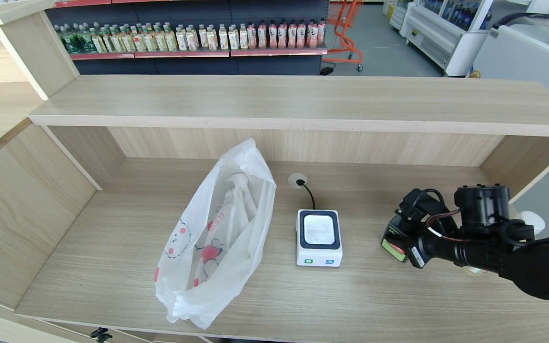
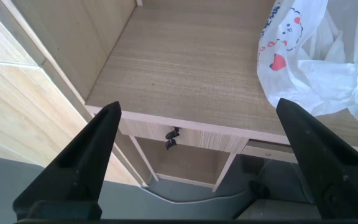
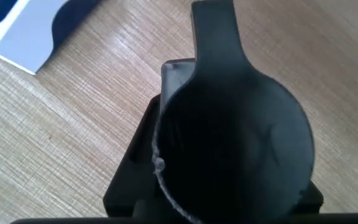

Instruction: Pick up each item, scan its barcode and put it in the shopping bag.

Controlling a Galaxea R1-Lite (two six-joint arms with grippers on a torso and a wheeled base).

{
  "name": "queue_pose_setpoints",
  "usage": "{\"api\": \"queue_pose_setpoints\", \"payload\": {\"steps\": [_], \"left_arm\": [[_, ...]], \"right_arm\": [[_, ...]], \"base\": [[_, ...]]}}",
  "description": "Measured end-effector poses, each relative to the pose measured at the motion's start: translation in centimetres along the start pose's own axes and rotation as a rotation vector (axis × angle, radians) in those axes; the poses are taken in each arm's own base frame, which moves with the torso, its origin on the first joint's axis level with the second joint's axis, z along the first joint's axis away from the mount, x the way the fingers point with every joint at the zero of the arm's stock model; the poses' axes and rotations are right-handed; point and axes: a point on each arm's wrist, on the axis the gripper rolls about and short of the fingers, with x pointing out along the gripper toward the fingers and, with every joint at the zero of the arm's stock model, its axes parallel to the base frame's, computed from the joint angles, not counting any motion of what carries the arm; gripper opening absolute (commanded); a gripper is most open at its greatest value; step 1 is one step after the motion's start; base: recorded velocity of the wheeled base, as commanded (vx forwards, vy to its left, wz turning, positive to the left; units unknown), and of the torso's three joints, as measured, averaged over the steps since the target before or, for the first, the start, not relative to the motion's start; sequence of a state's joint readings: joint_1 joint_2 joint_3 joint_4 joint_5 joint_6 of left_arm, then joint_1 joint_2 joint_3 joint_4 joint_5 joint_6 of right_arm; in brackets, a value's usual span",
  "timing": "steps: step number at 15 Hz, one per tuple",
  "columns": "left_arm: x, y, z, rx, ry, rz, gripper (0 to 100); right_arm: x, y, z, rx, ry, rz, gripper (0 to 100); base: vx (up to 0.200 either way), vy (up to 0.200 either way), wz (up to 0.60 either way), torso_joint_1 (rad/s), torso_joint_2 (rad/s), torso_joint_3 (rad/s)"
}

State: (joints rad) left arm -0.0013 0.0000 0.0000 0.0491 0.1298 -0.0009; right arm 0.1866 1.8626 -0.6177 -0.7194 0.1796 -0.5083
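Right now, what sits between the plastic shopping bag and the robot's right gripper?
The barcode scanner, white with a dark top, sits between the shopping bag and the right gripper, with bare counter on both sides. The head view shows this.

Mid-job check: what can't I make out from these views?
Head view: the dark item at the right gripper is mostly covered by the wrist; its kind is unclear.
Right wrist view: a dark shape up close hides the hold.
Head view: the bag has folds that hide what, if anything, is inside.
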Motion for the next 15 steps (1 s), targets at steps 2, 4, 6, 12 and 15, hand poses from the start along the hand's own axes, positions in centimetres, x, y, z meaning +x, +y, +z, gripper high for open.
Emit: {"api": "queue_pose_setpoints", "payload": {"steps": [2,4,6,12,15], "left_arm": [[0.0,0.0,0.0,0.0,0.0,0.0,100],[0.0,0.0,0.0,0.0,0.0,0.0,100],[0.0,0.0,0.0,0.0,0.0,0.0,100],[0.0,0.0,0.0,0.0,0.0,0.0,100],[0.0,0.0,0.0,0.0,0.0,0.0,100]], "right_arm": [[-1.1,0.1,0.4,0.021,-0.047,-0.005,0],[-3.3,0.0,0.9,0.017,-0.104,-0.037,0],[-6.1,-0.1,1.4,-0.034,-0.176,-0.094,0],[-11.9,0.0,2.5,-0.827,-0.504,-0.064,0],[-12.2,1.1,1.0,-1.359,-0.68,0.054,0]], "base": [[0.0,0.0,0.0,0.0,0.0,0.0],[0.0,0.0,0.0,0.0,0.0,0.0],[0.0,0.0,0.0,0.0,0.0,0.0],[0.0,0.0,0.0,0.0,0.0,0.0],[0.0,0.0,0.0,0.0,0.0,0.0]]}}
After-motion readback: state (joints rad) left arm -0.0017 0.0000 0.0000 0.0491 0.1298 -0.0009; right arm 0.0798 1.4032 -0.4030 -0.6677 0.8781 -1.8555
